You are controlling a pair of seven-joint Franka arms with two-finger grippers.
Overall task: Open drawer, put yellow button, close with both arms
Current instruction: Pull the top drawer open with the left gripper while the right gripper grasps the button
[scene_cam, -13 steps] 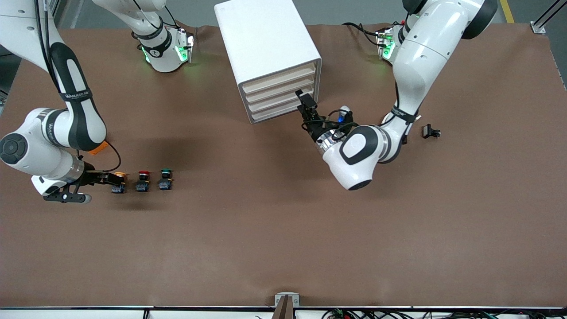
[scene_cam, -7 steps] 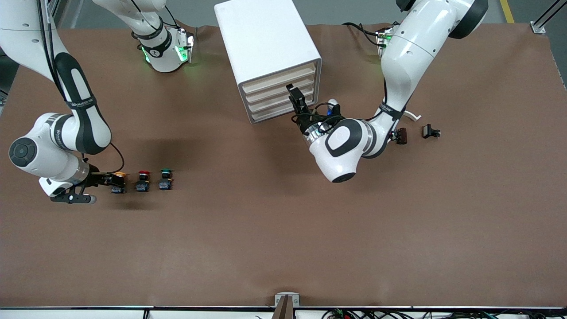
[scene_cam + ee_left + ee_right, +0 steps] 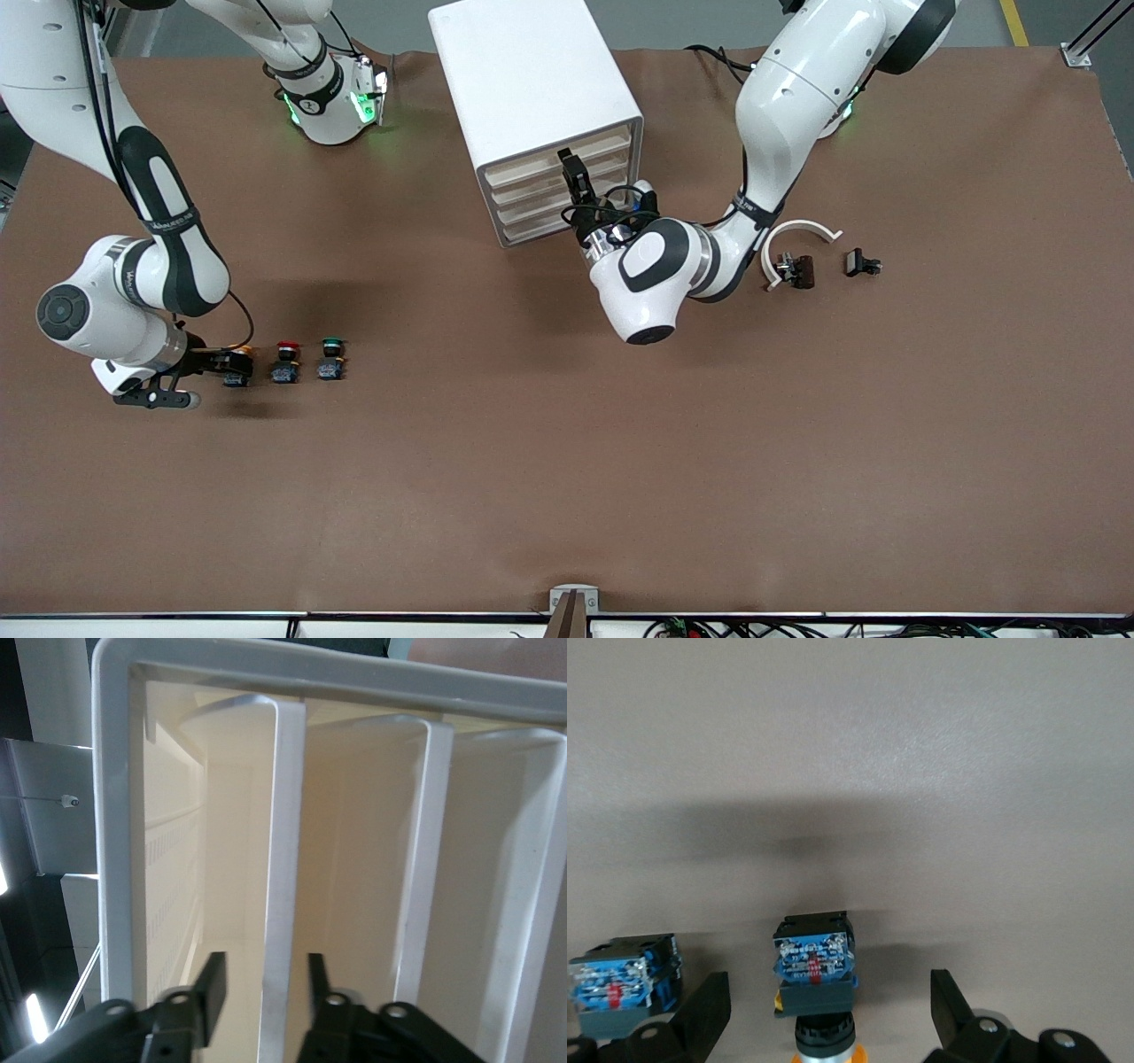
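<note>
Nothing done yet: drawer (image 3: 556, 149) shut at upper centre of frame, left gripper (image 3: 262, 992) fingers half-closed astride its front lip; yellow button (image 3: 816, 970) on brown worktop (image 3: 567, 461) at lower left, between wide-open right gripper (image 3: 830, 1014) fingers, ungrasped; grey floor above.

white cabinet (image 3: 532, 80), cream drawer (image 3: 558, 151), brown table (image 3: 567, 461)

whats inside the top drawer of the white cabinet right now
Not visible: the drawer is shut in the cabinet, hiding its contents. The left pincer straddles its front lip. The yellow button sits on the table between the open right pincer's fingers.
</note>
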